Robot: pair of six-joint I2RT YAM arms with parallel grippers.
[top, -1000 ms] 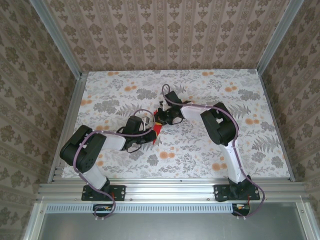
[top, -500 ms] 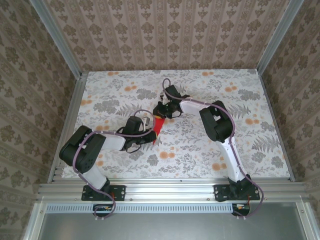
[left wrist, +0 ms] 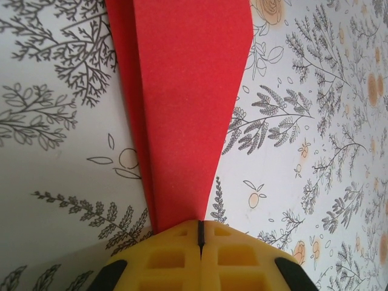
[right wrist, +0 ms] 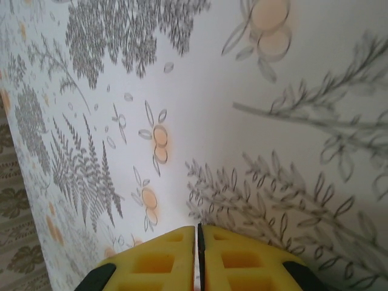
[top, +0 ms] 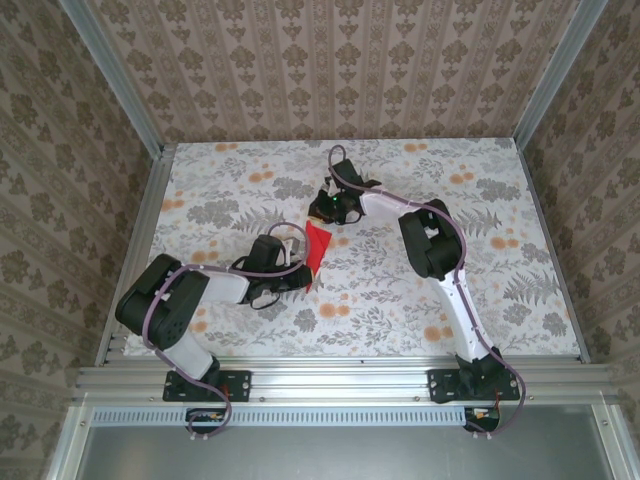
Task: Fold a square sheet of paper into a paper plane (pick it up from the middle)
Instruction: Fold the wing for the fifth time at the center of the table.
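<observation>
- Our left gripper (left wrist: 200,233) is pinched shut on the slim tip of the narrow, pointed bright red paper plane (left wrist: 188,91).
- The plane's long axis runs straight ahead of those jaws, widening away over the floral-print table (left wrist: 315,121).
- Our right gripper (right wrist: 199,236), jaws slightly open on nothing, sits just past that wide end; of the 2 arms, the left is nearer.

The right arm (top: 424,238) now has its jaws farther up the desk (top: 500,290), apart from the paper plane (top: 318,246) they were over a second ago. More of that red paper's far end is uncovered.
</observation>
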